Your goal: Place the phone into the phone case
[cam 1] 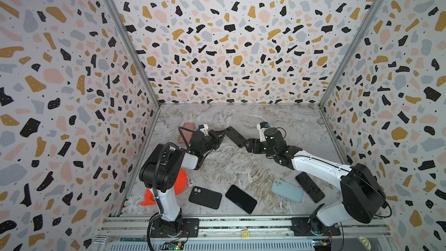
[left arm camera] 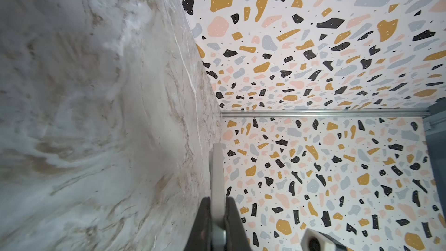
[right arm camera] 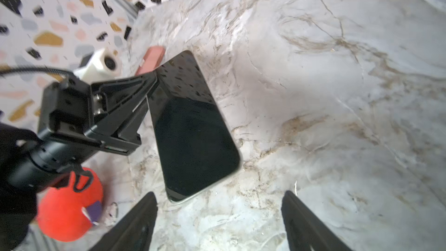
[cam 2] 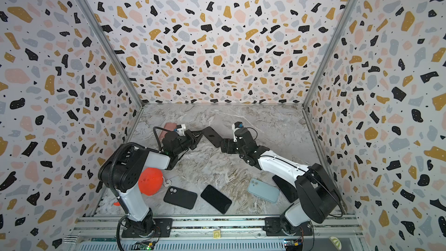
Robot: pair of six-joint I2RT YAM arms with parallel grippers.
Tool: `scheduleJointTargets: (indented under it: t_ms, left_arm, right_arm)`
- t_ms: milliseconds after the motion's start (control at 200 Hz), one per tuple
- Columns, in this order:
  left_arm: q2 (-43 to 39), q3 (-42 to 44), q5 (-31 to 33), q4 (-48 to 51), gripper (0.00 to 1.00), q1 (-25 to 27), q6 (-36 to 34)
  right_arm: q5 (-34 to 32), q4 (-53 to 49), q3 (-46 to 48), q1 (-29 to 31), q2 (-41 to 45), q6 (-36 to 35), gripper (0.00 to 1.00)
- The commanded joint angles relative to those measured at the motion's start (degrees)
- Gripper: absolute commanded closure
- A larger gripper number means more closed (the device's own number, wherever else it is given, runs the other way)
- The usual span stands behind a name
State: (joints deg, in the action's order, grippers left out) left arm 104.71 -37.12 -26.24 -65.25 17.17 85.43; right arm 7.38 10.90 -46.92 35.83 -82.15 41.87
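Phone up off the marble table, mid-table toward the back, pinched at one end by the left gripper, clamped tight on its edge. Long axis running straight toward the right gripper, free end just short of those wide-open, empty fingers. Looks like a handover. Pink case way behind the left arm, so left side nearer to it.

An orange ball sits near the table's front left corner, by the left edge. A smaller orange piece lies just nearer the front, close to the ball. Terrazzo-patterned walls enclose the marbled table on three sides. A metal rail runs along its front edge and carries a small yellow tag.
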Motion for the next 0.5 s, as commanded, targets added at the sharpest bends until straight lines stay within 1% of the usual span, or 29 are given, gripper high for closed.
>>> scheduleJointTargets:
  t_ms: [0,70,215,285,491]
  left_arm:
    - [0.05,1.24,1.69,-13.65,1.00,0.74,6.23]
    - [-0.24,1.46,2.50,-14.20,1.00,1.37,6.59]
    - [-1.00,1.22,4.00,-13.41,1.00,2.42,6.17]
    - [-1.17,1.09,4.52,-13.32,1.00,2.99,6.15]
    - [-1.77,1.27,5.49,-13.73,1.00,3.72,6.82]
  right_arm:
    - [9.59,15.53,6.78,-3.10,4.10,15.45,0.20]
    - [11.67,18.35,8.23,-4.37,4.46,19.10,0.21]
    - [16.36,22.37,8.50,-5.61,2.98,23.66,0.21]
    - [18.24,27.25,9.91,-5.75,2.01,28.01,0.22]
    - [22.96,42.24,13.86,-6.04,-2.52,42.91,0.30]
